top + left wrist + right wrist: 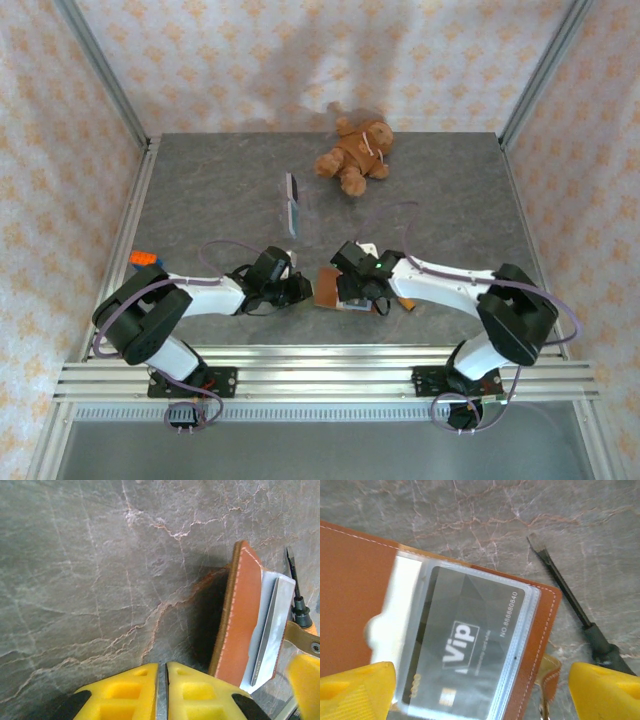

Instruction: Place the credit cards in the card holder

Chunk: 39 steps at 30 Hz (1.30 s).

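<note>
While the table (200, 200) bears the open card holder (355, 580) between the arms, a dark credit card (465, 645) sits in its clear sleeve; the right gripper (480, 692) hangs spread above it, the left gripper (161, 690) is pressed together alongside, and seemingly two more cards (292, 203) lie farther back.

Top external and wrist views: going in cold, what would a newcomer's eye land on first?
The brown teddy bear at the far side of the table stands out from above, with spare credit cards lying just left of it in that view. In the right wrist view, the open right gripper hangs over the opened card holder, where a dark Vip card shows through a clear sleeve.
</note>
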Motion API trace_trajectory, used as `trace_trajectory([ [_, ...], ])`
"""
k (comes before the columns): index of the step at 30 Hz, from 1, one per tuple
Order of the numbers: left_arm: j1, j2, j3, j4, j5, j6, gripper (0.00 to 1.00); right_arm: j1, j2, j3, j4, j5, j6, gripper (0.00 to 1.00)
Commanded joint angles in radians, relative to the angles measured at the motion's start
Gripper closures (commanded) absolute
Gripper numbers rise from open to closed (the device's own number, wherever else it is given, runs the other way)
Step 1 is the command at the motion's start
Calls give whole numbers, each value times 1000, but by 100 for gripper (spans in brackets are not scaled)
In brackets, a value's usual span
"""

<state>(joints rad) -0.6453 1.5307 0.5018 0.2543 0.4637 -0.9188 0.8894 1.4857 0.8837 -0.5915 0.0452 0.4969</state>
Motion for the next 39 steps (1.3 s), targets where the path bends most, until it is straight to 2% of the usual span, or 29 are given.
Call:
trace_trajectory([
  [1,7,-24,-4,-49,7,-2,84,-4,-68,18,-70,-7,10,14],
  [4,7,-39,0,-54,11,3,84,-7,-91,11,-58,-133,15,23],
  [7,7,-83,10,-84,5,19,84,-8,-107,-20,15,-264,65,36],
  [9,6,-129,35,-158,-23,57,83,-7,-114,-49,71,-308,105,38],
  [13,-13,-193,103,-308,-106,161,83,-10,-100,-84,112,-270,130,37],
  [18,-42,-191,134,-248,-92,176,82,-36,-61,-116,122,-215,143,34],
  [23,-62,-77,145,-116,-25,136,81,-74,-53,-139,157,-228,145,34],
  [30,-63,33,114,-49,-28,133,82,-90,-49,-154,172,-243,142,36],
  [35,-63,-1,112,-64,-28,127,82,-91,-88,-131,133,-252,101,34],
  [39,-70,-71,136,-121,-51,121,82,-95,-129,-111,69,-200,70,34],
])
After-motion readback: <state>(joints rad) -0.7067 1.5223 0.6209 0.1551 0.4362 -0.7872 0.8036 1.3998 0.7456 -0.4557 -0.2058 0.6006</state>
